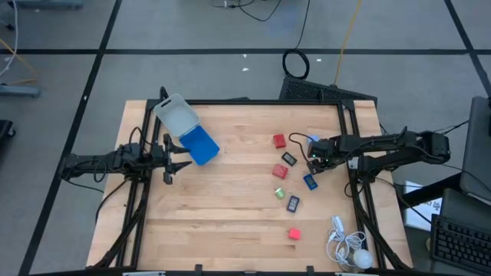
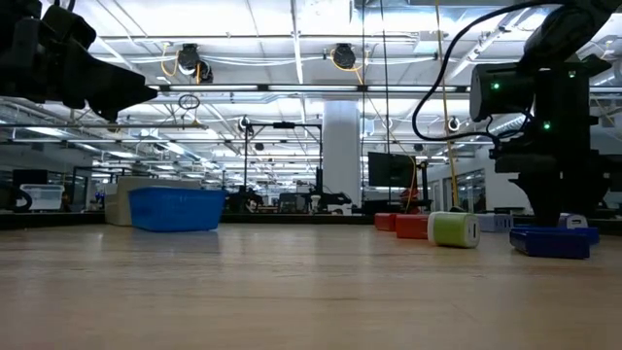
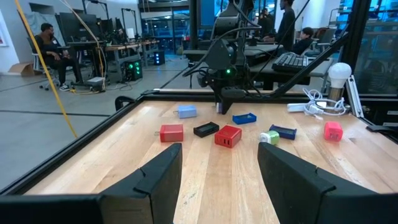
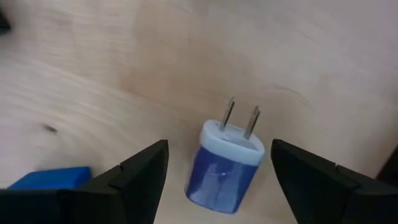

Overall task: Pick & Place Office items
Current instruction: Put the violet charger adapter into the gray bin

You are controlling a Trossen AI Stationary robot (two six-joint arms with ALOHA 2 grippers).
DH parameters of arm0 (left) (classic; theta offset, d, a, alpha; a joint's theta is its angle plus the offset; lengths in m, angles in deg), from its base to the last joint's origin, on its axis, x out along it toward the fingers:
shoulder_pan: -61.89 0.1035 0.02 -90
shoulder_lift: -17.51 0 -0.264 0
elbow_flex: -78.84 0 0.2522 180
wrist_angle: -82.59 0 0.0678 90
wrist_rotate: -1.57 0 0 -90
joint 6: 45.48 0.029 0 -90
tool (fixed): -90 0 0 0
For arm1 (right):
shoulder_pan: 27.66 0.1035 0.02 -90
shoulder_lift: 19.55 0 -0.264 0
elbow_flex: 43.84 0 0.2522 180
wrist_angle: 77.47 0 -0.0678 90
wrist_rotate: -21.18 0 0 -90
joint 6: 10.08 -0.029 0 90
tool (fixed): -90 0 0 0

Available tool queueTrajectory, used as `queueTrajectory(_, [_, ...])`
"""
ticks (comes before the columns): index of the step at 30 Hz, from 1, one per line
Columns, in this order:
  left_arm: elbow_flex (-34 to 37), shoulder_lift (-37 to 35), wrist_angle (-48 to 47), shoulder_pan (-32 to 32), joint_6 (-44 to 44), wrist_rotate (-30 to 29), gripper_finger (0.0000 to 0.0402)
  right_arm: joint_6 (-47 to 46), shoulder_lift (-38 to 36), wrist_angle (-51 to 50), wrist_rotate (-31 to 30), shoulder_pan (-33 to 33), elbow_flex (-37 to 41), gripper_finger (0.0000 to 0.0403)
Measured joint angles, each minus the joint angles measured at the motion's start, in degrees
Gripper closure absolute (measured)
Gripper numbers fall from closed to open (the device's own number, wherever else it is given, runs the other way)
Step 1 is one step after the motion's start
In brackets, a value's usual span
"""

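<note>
Small office items lie scattered on the right half of the wooden table: red blocks (image 1: 278, 140) (image 1: 281, 171) (image 1: 294, 234), dark pieces (image 1: 289, 159) (image 1: 293, 203), a green one (image 1: 280, 192) and a blue one (image 1: 310, 182). My right gripper (image 1: 314, 159) points down among them, open. A blue plug with a white top and two prongs (image 4: 227, 167) lies flat on the table between its fingers (image 4: 219, 148), touched by neither. My left gripper (image 1: 175, 159) waits open at the table's left, pointing level toward the items (image 3: 221, 168).
A grey plastic box (image 1: 175, 116) and a blue tray (image 1: 202, 146) lie at the far left, close to my left gripper. A white corded gadget (image 1: 347, 245) sits at the near right corner. Black frame rails (image 1: 349, 153) run along the table's sides. People sit at desks beyond the table (image 3: 53, 46).
</note>
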Motion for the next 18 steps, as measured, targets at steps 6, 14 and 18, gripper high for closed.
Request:
queueTrajectory(6, [0.0,0.0,0.0,0.0,0.0,0.0,0.0188,-2.1,0.0,-2.2,-1.2,0.0,0.0,0.0129])
queueTrajectory(14, [0.0,0.0,0.0,0.0,0.0,0.0,0.0188,-5.1,0.0,-2.9,-1.6,0.0,0.0,0.0129])
queueTrajectory(18, [0.0,0.0,0.0,0.0,0.0,0.0,0.0188,-5.7,0.0,-2.9,-1.5,0.0,0.0,0.0129])
